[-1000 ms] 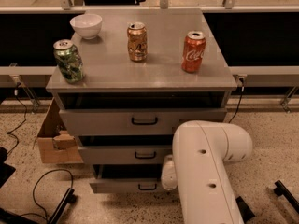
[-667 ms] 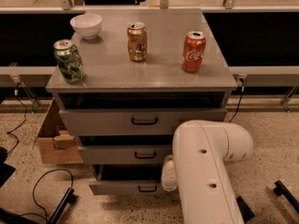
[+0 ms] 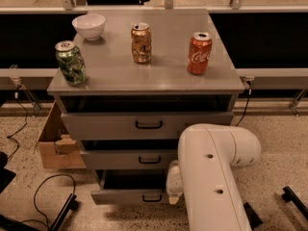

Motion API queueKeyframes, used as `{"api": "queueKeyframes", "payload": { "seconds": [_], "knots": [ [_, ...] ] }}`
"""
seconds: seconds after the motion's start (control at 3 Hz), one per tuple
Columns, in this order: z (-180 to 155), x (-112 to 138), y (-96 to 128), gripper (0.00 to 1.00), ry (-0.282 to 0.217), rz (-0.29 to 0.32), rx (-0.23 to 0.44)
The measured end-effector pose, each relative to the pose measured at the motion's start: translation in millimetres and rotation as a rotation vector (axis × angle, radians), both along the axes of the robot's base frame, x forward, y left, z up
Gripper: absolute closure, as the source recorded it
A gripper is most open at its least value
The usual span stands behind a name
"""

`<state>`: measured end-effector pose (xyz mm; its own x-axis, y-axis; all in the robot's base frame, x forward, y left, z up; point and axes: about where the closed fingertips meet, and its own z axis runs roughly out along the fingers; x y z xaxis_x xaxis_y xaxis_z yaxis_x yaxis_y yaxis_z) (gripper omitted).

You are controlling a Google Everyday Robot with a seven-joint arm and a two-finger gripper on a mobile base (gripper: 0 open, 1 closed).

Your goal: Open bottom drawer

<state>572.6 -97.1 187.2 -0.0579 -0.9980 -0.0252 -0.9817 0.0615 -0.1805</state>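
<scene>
The bottom drawer (image 3: 126, 196) is the lowest and narrowest grey front of the metal cabinet, with a small black loop handle (image 3: 152, 198). It stands a little way out, with a dark gap above its front. My white arm (image 3: 211, 177) fills the lower right. My gripper (image 3: 173, 184) is at the right end of the bottom drawer's front, just right of the handle, and is mostly hidden behind the arm.
The middle drawer (image 3: 125, 160) and top drawer (image 3: 144, 125) sit above. On the cabinet top stand a green can (image 3: 70, 62), a white bowl (image 3: 89, 26), a gold can (image 3: 141, 43) and a red cola can (image 3: 199, 53). A cardboard box (image 3: 53, 143) and cables (image 3: 43, 196) lie at the left.
</scene>
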Motion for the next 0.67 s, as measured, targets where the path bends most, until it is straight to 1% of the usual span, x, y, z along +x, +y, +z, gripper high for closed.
{"api": "queueKeyframes", "payload": {
  "seconds": [0.33,0.67],
  "knots": [
    [0.7,0.0,0.0,0.00,0.000,0.000,0.000],
    [0.7,-0.1,0.0,0.00,0.000,0.000,0.000]
  ]
}}
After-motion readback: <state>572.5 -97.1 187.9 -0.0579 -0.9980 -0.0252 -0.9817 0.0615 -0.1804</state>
